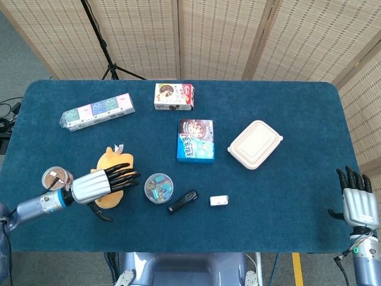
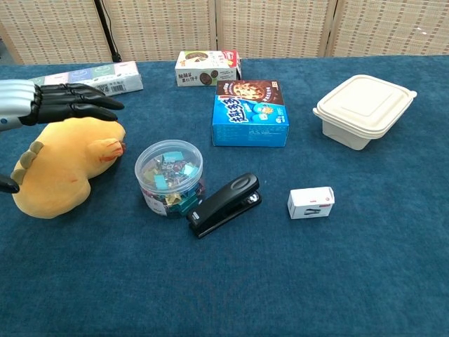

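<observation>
Currently I hold my left hand (image 1: 102, 183) open and empty directly above the plush toy (image 2: 59, 165), lower left of frame.

A table (image 1: 297, 107) covered in dark blue cloth carries 9 things. Along the far side lie a long pack of tissues (image 1: 97, 111) and a small snack box (image 1: 174, 96). Nearer the middle sit a blue cookie box (image 1: 196, 140) and a pale lidded food container (image 1: 255, 144). Toward the front (left to right) are a small round tin (image 1: 55, 178), a yellow plush toy (image 2: 59, 165), a clear tub of clips (image 2: 169, 177), a black stapler (image 2: 224, 204) and a small white box (image 2: 311, 202).
</observation>
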You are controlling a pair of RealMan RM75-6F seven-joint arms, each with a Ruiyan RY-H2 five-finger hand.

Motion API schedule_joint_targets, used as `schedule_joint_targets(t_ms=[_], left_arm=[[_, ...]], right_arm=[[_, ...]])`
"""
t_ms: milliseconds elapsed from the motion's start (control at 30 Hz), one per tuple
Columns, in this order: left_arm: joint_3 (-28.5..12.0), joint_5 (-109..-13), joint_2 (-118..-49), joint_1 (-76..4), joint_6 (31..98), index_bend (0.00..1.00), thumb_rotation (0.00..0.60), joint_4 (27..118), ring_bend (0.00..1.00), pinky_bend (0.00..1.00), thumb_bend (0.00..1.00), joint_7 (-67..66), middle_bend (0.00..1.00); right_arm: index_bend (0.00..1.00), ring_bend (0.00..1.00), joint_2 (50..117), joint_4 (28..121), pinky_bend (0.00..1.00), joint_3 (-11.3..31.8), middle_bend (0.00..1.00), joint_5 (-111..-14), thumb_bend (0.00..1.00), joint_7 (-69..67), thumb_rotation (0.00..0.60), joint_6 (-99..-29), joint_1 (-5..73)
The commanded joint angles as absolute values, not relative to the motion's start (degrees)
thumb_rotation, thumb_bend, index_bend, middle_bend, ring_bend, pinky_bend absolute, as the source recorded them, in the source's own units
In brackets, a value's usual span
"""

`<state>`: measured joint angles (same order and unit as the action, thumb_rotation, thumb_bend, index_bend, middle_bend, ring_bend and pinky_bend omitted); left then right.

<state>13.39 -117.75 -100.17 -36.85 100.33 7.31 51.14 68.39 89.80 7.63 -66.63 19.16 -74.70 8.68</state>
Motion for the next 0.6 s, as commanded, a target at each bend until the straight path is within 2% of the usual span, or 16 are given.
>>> schedule_joint_targets(t_ms=[33, 600], left_arm=[[14.88, -117.61, -101.32, -37.11, 97.72, 0.00, 0.046, 6.11, 0.00, 0.00, 0.00, 51.71, 0.00], [17.81, -115.68, -105.08, -38.25, 88.17, 0.00, 0.048, 4.68, 0.00, 0.00, 0.00, 48.78, 0.00]], right_arm=[[0.03, 0.00, 68.26, 89.55, 0.00, 7.80, 0.00, -66.15, 0.00, 18.87, 0.600, -74.61, 8.65], [0.03, 0.00, 67.86, 89.86, 0.00, 7.30, 0.00, -66.75, 0.00, 18.07, 0.600, -75.63, 8.12]])
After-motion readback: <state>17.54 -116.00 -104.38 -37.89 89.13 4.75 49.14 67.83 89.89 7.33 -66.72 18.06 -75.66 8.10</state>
